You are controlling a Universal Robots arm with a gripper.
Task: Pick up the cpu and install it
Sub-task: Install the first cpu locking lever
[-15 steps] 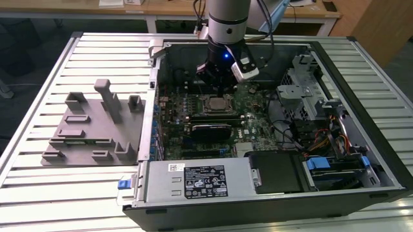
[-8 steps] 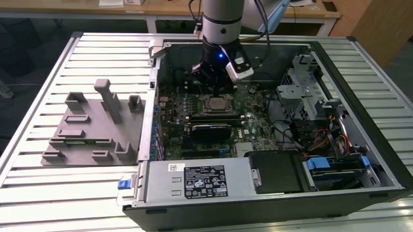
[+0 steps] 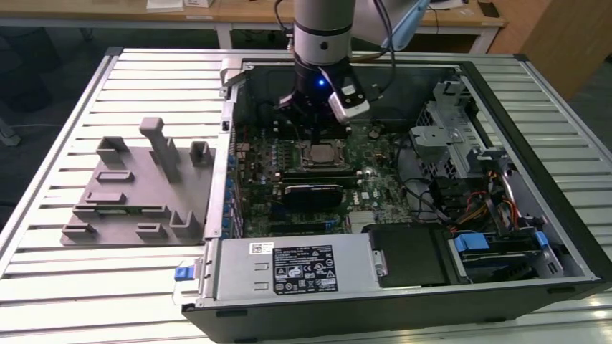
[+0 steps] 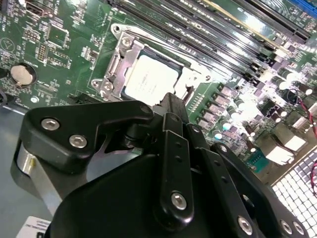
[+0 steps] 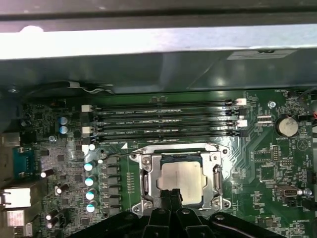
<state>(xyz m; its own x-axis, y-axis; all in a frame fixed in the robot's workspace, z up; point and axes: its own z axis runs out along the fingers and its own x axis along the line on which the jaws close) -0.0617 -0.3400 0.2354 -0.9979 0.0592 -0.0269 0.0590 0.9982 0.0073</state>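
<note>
Item: the cpu, a small flat square chip with a shiny silver metal top and a thin pale border. It lies flat inside the square silver metal socket frame on the green motherboard, and in both wrist views its edges look parallel to the frame. Item: my hand, black and two-fingered. Its fingers are drawn together with no gap that I can see and nothing between them, and the tips sit over the frame's near edge, overlapping the chip's border. I cannot tell whether they touch it. Item: four long black memory slots, just beyond the frame's far side. Item: the open black computer case, which surrounds the frame and lies on the slatted metal table. A grey plastic fixture block stands well apart from the frame, outside the case. Hazards, as I judge them: the chip may rest slightly off its keyed seat, and pressure from my tips would then bend contacts beneath it. A sideways drift of the closed tips could drag or tilt the chip against the frame. A tip that is lightly stuck could lift one corner.
</note>
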